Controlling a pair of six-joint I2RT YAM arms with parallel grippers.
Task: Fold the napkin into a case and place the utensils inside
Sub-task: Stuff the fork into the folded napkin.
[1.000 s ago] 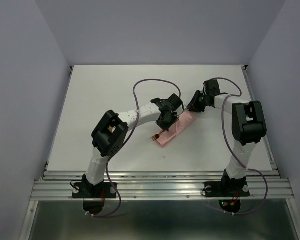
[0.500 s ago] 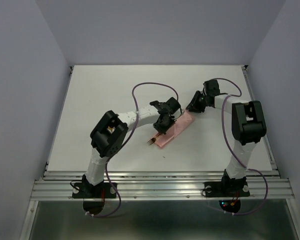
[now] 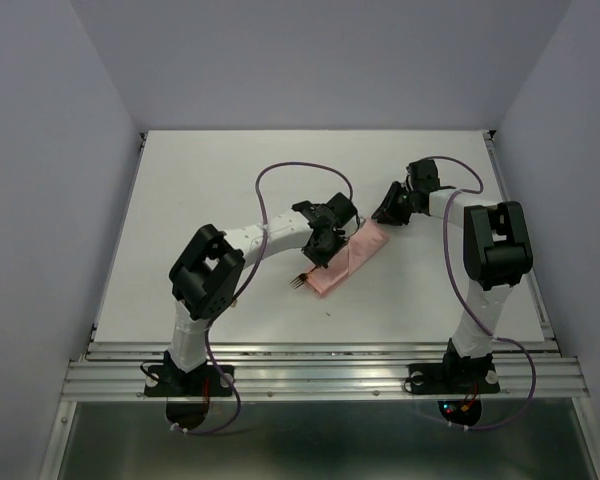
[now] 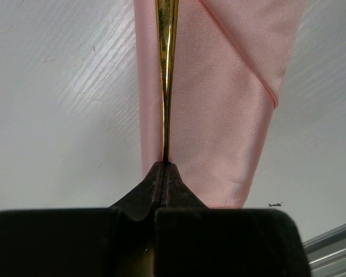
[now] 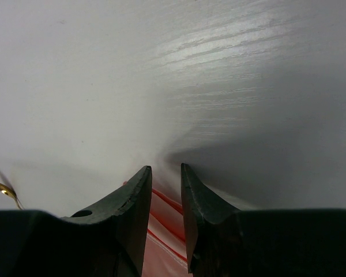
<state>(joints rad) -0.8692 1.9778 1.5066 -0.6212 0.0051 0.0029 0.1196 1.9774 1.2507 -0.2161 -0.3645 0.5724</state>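
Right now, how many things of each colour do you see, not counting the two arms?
Pink case: 1
Gold utensil: 1 for sure; whether there is a second I cannot tell
Total: at least 2

Case (image 3: 352,255) mid-table (image 3: 200,200), running 1 to 7 o'clock, utensil (image 3: 299,281) along its 10 o'clock edge, jutting past the 7 o'clock end, right gripper (image 3: 383,218) at the 1 o'clock end
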